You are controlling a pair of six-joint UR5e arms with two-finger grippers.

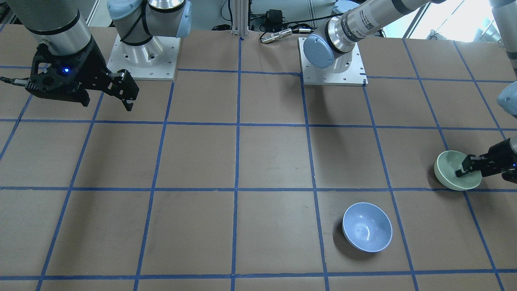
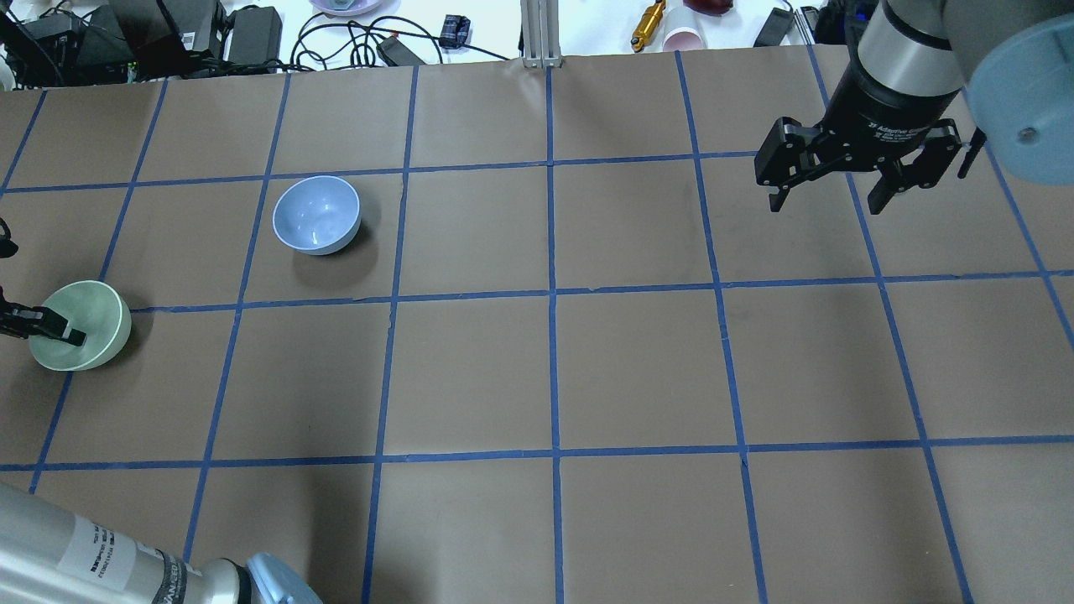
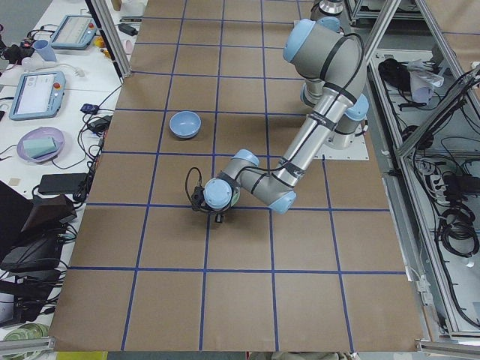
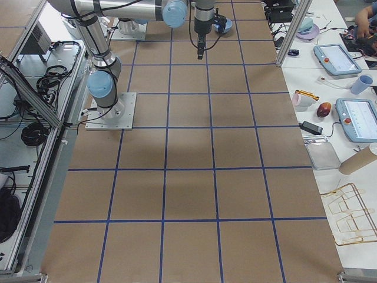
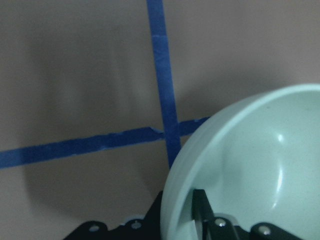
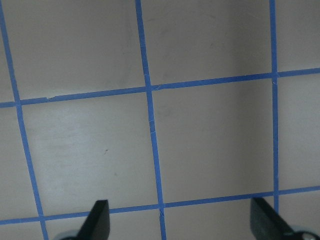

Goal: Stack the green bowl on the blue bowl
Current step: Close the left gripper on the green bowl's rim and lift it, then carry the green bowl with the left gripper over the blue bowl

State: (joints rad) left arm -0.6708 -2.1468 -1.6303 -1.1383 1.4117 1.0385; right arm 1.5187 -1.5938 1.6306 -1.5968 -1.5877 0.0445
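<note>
The green bowl [image 1: 452, 171] [image 2: 84, 323] is near the table's left edge, tilted slightly. My left gripper [image 1: 464, 169] [image 2: 63, 334] is shut on its rim. In the left wrist view one finger [image 5: 200, 210] is inside the green bowl [image 5: 250, 165] and the other is outside the wall. Whether the bowl touches the table I cannot tell. The blue bowl [image 1: 366, 227] [image 2: 317, 214] [image 3: 184, 124] stands upright and empty, about one grid square away. My right gripper [image 2: 826, 201] [image 1: 127, 97] [image 6: 182, 225] is open and empty, far off over the right side.
Blue tape lines [image 2: 551, 294] mark a grid on the brown table. The two arm bases [image 1: 143, 56] [image 1: 333, 64] are bolted at the robot's edge. Cables, power bricks and a pink cup [image 2: 684, 38] lie beyond the far edge.
</note>
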